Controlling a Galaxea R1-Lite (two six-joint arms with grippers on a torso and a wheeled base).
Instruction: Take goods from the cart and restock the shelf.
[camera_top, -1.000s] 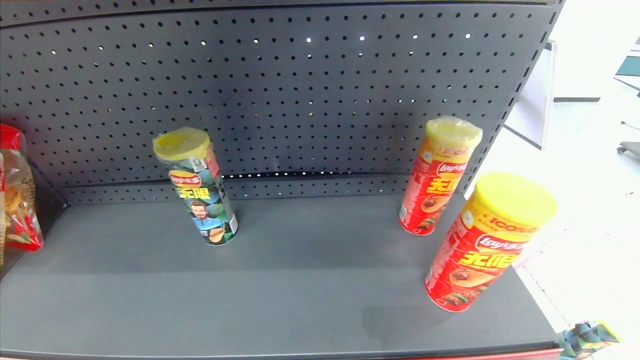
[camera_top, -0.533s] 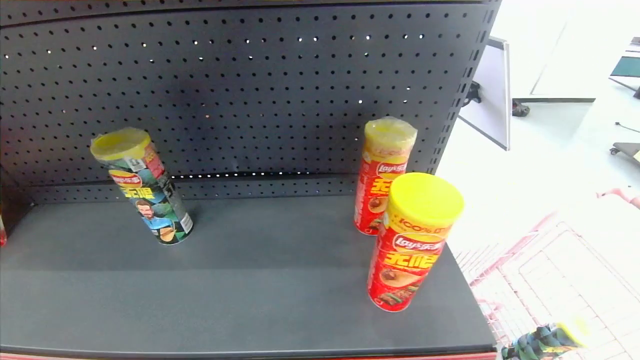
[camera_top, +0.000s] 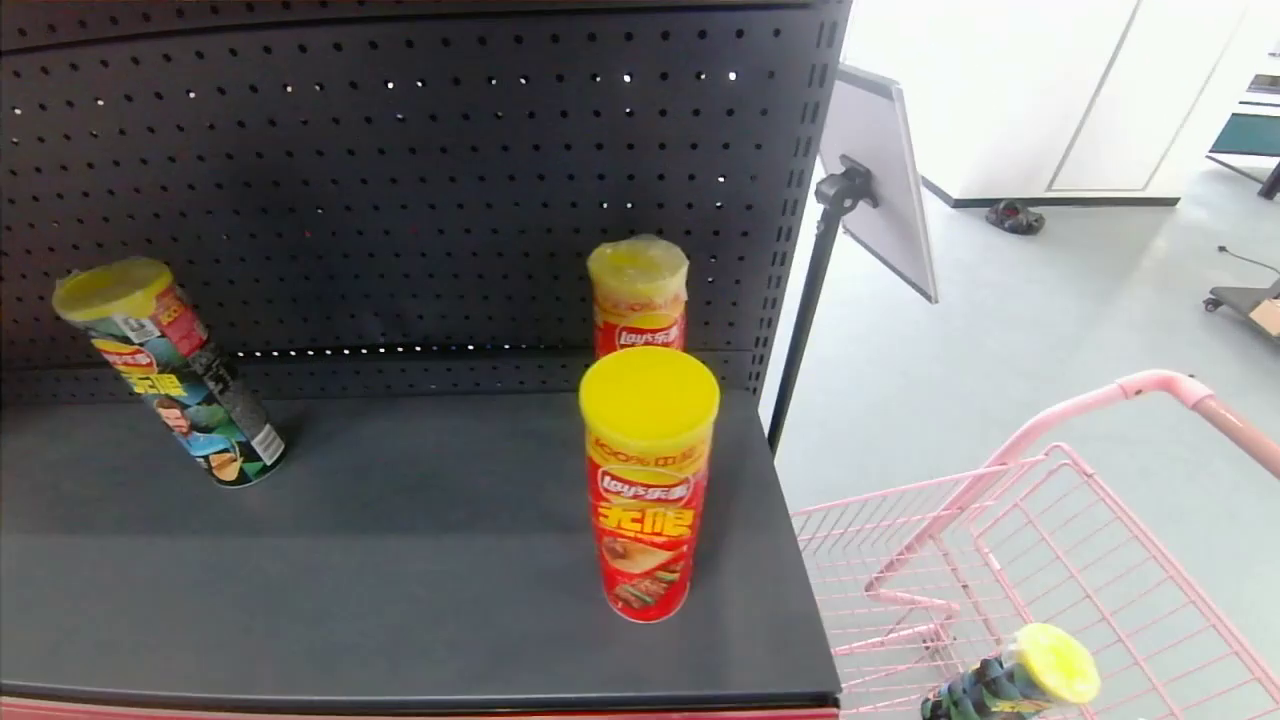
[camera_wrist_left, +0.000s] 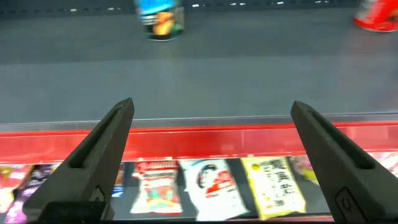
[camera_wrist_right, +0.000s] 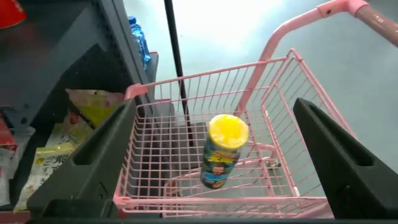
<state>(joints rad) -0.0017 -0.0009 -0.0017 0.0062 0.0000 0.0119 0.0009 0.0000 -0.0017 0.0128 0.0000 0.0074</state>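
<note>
- A red can (camera_top: 648, 480) and two others stood on the shelf (camera_top: 400, 600), so that part looked stocked.
- One dark can (camera_wrist_right: 224, 149) waited in the cart (camera_wrist_right: 280, 68), beyond and between the right gripper's (camera_wrist_right: 214, 106) spread, empty jaws.
- The left gripper's (camera_wrist_left: 211, 104) jaws were also apart, holding nothing.

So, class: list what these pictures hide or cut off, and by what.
Head view: lower part of the rear red can, behind the front red can.
Head view: base of the cart can, cut off by the bottom edge.
Left wrist view: the dark can, all but its base beyond the top edge.
</note>
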